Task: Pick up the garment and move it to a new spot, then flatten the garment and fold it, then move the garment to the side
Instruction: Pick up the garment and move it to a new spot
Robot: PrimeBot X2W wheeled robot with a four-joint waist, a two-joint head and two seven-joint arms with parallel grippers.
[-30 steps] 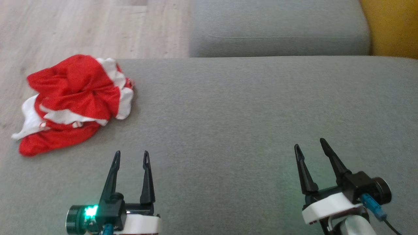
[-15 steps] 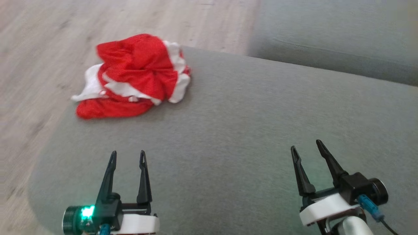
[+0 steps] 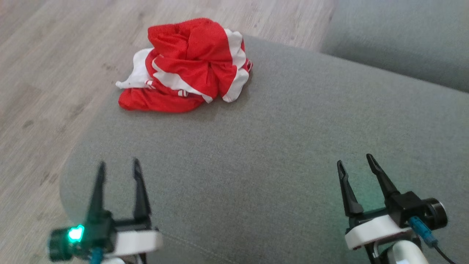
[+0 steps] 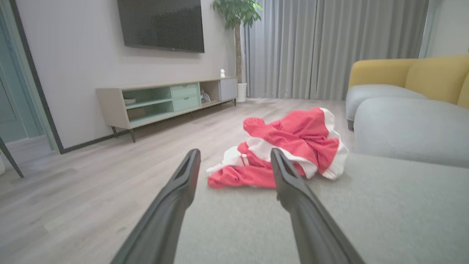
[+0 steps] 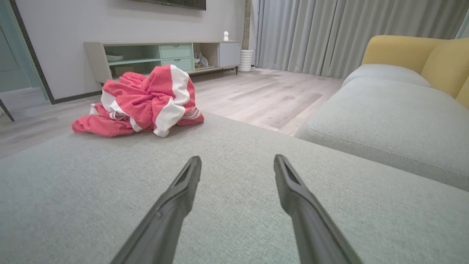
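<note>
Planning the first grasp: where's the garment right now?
In the head view the garment lies crumpled at the far left corner of the grey cushion, by the wood floor, ahead of the left gripper.

The left pincer (image 4: 234, 151) gapes empty above the cushion (image 4: 366, 205), crumpled red-and-white garment (image 4: 293, 135) ahead.

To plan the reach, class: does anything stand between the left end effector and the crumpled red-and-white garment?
Nothing visible does. Bare grey fabric sofa cushion lies between the open left end effector and the crumpled red-and-white cloth garment at its far left edge.
</note>
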